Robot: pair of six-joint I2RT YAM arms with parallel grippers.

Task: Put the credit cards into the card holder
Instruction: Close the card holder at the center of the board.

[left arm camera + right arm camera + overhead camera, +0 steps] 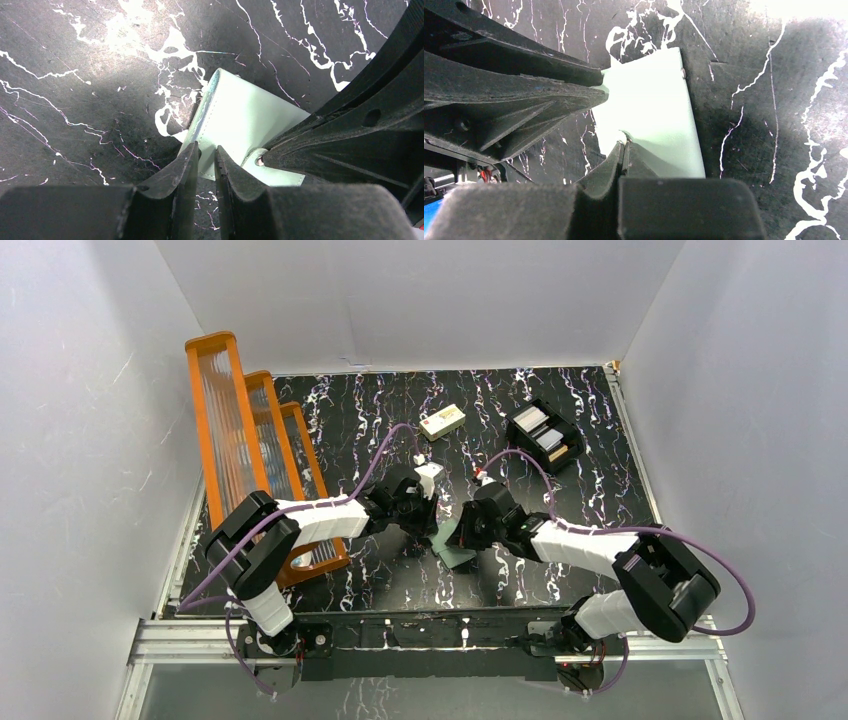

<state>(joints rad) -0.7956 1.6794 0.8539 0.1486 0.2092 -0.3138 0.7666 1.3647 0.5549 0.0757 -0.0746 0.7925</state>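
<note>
Both arms reach inward, left tool [206, 150] part open at the card holder and right tool [625, 145] pinching it.

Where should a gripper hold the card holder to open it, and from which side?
Probably pinch one leaf's thin free edge of the card holder, coming in edge-on from the open side where the lining shows. It is flat and thin, so only its edges can be pinched.

Top view bright, even; wrist views dimmer w/ glare on table [135, 30], near claw [206, 150] blurry.
</note>
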